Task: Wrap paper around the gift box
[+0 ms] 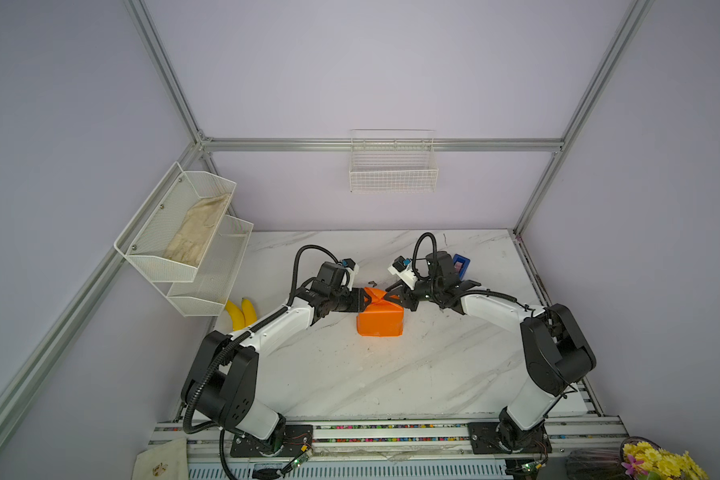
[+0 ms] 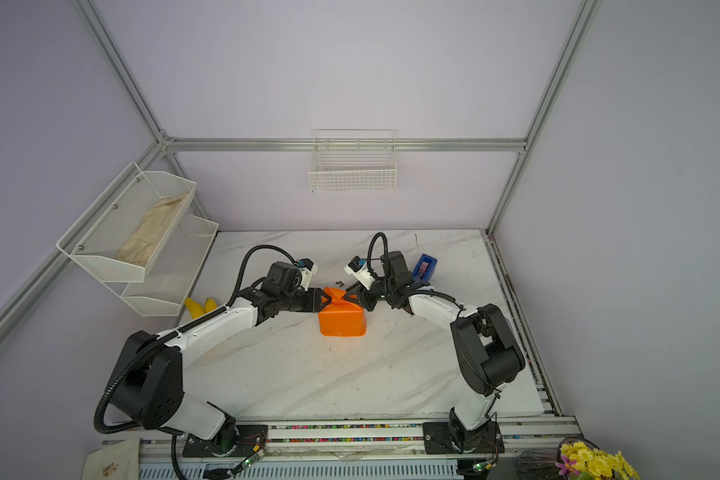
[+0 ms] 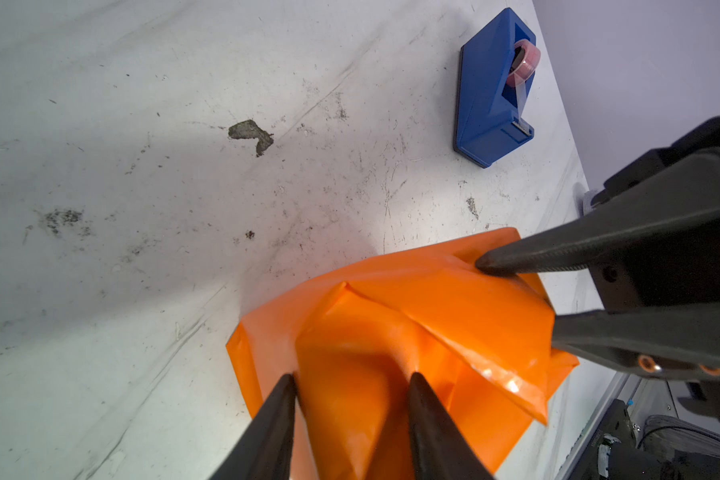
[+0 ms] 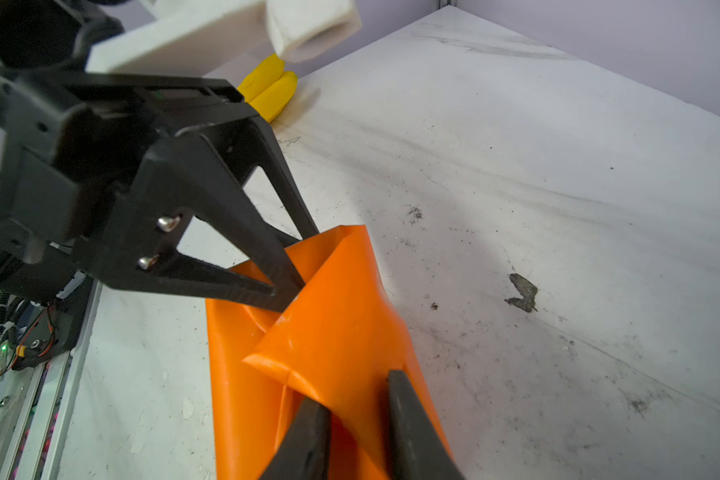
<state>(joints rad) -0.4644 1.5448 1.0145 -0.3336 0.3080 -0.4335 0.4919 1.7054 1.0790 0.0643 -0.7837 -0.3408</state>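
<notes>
Sitting near the middle of the worktop [image 1: 391, 374], a little toward its back, the paper [image 1: 380, 323] is folded into a boxy orange parcel. The gift box itself is hidden, presumably inside.

The sides and near end look closed, but the far end is loose, its flaps standing up and crossing. I judge that is why both arms meet there, each taking one flap so the end can be folded flat. The left tool [image 3: 352, 377] pinches a bunched ridge of paper between part-spread jaws. The right tool [image 4: 356, 397] straddles the opposite flap, jaws also apart; I cannot tell whether it squeezes or only brackets the paper.

The tape dispenser [image 3: 491, 91] stands beyond the right arm, likely within reach for sealing. The bananas [image 1: 240, 313] lie at the left edge, well away from the parcel.

Count:
- one parcel
- two tools
- one dispenser
- two bananas
- one dark worn patch in the worktop
- one wire basket [image 1: 393, 174] on the back wall
- one two-tier mesh rack [image 1: 208, 286] holding one cloth [image 1: 198, 232]
</notes>
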